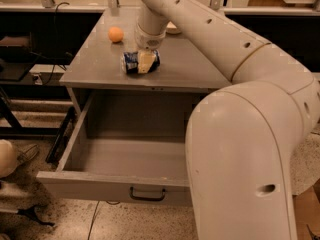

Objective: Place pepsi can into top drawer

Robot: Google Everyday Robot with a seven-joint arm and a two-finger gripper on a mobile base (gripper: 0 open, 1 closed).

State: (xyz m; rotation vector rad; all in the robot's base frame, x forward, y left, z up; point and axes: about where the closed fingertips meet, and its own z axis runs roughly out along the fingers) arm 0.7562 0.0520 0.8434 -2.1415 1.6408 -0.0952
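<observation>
The pepsi can (131,63) is dark blue with white markings. It lies on its side on the grey cabinet top (95,64), near the front edge. My gripper (146,60) comes down from the arm straight onto the can and covers its middle and right part. The top drawer (90,184) is pulled wide open below the cabinet top. Its inside is bare and its dark handle (147,194) sits at the centre of the front.
An orange ball (116,34) lies on the cabinet top, behind and left of the can. A pale dish (173,29) sits behind the arm. My large arm body (240,159) covers the drawer's right side. Dark shelving and cables stand at left.
</observation>
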